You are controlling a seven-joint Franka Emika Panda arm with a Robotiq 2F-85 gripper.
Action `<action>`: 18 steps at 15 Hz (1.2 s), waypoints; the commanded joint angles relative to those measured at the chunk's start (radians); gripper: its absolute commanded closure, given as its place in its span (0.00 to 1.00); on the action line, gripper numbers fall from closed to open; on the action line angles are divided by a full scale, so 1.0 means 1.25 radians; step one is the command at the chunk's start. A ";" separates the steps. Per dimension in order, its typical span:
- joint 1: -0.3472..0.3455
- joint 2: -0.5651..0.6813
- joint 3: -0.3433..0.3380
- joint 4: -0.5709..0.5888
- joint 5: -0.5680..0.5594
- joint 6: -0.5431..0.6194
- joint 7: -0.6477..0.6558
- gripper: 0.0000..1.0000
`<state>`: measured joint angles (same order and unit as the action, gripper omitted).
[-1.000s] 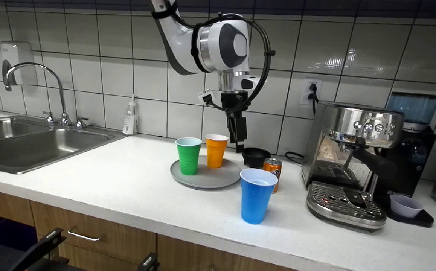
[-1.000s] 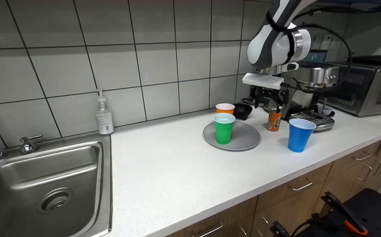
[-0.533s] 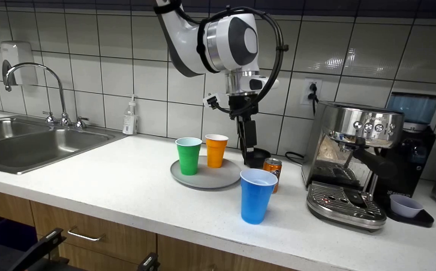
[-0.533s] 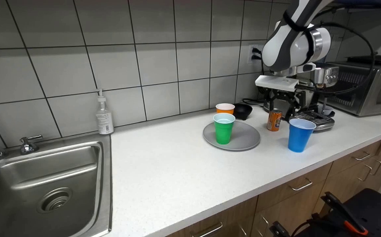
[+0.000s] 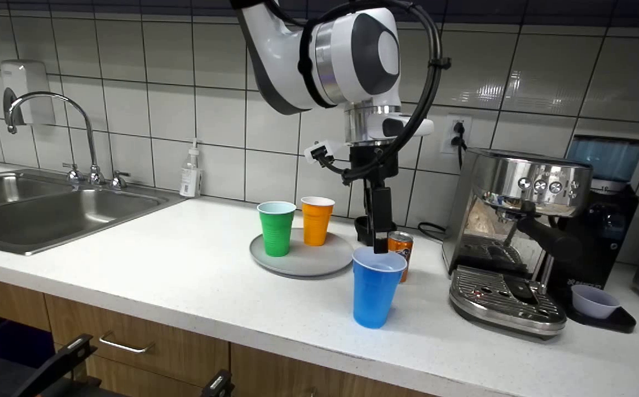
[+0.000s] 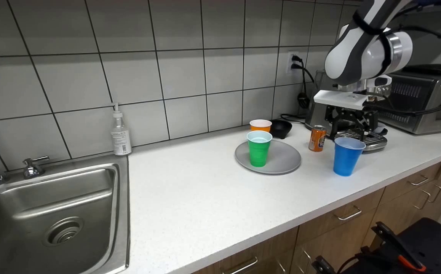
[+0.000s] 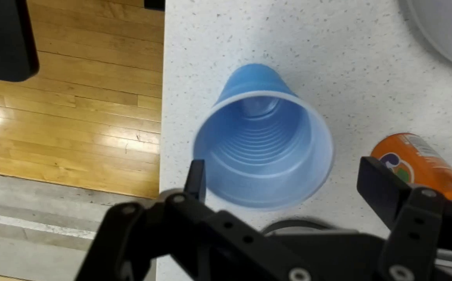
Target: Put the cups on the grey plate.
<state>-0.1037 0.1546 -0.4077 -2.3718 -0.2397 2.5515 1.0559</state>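
Currently the gripper [image 7: 288,182] holds nothing: its two fingers stand wide apart near the rim of the blue plastic tumbler [image 5: 376,295], I suppose to pass around it. In the wrist view one finger overlaps this rim; whether they touch, I cannot tell. The tumbler stands upright on the countertop [image 6: 205,190], off the grey plate [image 6: 283,159], so it seems the only cup left to move. Near it is the orange soda can [image 6: 317,139], which such wide fingers could bump. Farther away, on this plate, the green tumbler [image 6: 259,152] and the orange tumbler [image 5: 315,226] stand upright, as the task wants; they leave bare the side toward the blue one, probably enough for it.
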 commanded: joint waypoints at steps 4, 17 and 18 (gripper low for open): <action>-0.047 -0.057 -0.005 -0.080 -0.090 0.007 0.073 0.00; -0.062 -0.025 0.011 -0.081 -0.084 0.010 0.083 0.00; -0.062 -0.022 0.011 -0.081 -0.085 0.011 0.084 0.00</action>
<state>-0.1591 0.1248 -0.4141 -2.4666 -0.3384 2.5528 1.1363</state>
